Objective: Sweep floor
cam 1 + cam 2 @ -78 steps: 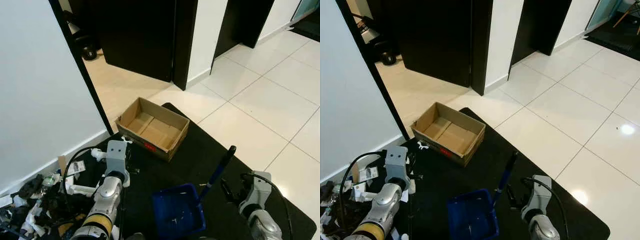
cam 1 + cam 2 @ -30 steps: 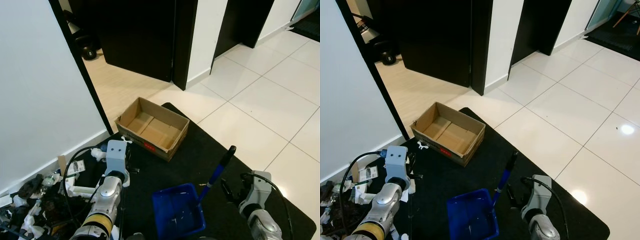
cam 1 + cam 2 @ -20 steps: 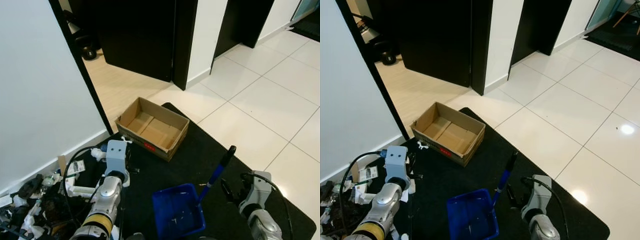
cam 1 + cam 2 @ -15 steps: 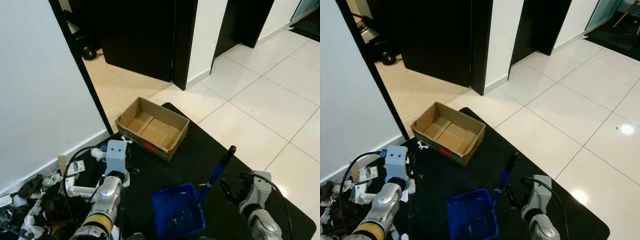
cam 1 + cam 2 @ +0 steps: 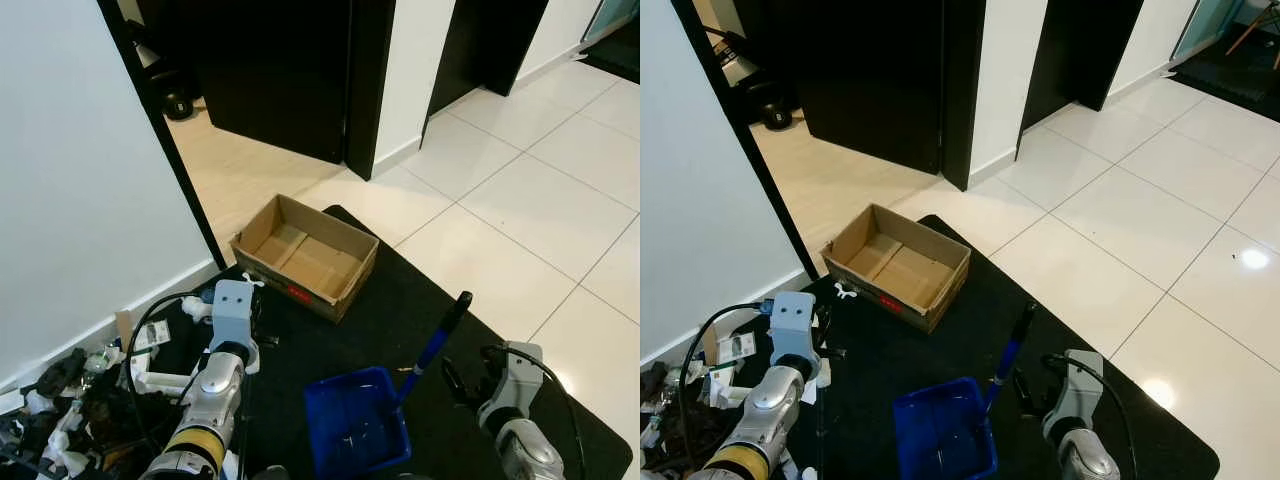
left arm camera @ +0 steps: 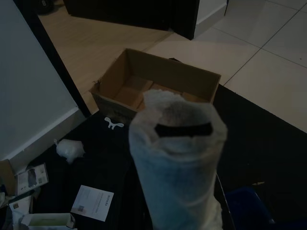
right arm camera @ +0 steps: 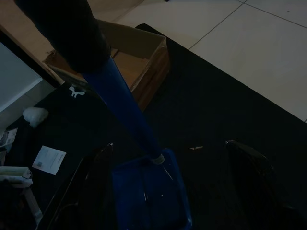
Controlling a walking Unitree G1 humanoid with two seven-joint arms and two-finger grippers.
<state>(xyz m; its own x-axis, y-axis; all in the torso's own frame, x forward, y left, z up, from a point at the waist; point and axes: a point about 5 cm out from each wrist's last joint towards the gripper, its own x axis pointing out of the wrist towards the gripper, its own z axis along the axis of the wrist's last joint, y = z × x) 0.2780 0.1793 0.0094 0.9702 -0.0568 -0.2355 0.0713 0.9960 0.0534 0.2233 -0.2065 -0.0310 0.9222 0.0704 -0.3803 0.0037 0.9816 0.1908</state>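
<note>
- Blue dustpan [image 5: 355, 425] sat flat on the black mat [image 5: 400, 300], mouth facing left. Its handle [image 5: 435, 340] tilted up and away to the right. My guess is it was parked there so litter could be pushed straight in.
- A few small bits [image 5: 350, 438] were already lying in the pan, so I'd say the job was partway done, not finished.
- Right gripper [image 5: 455, 378] hung just beside the lower end of the handle. Its fingers [image 7: 98, 177] were spread wide, with nothing between them, so released. Looked like it was lined up to take the handle.
- Left arm [image 5: 215, 385] reached forward over the mat's left side. Its wrist view had a white-wrapped cylinder [image 6: 175, 158] right in front of the lens, probably the broom end, but that's a guess. Couldn't tell whether the left jaws were clamped on it or loose.
- Stuff left to sweep: a leaflet [image 6: 93, 202] and a white wad [image 6: 67, 148] on the mat, plus a pile of clutter [image 5: 60, 410] by the wall.
- Open cardboard box [image 5: 305, 255] stood at the mat's far edge, well apart from the pan. Likely where the sweepings go.
</note>
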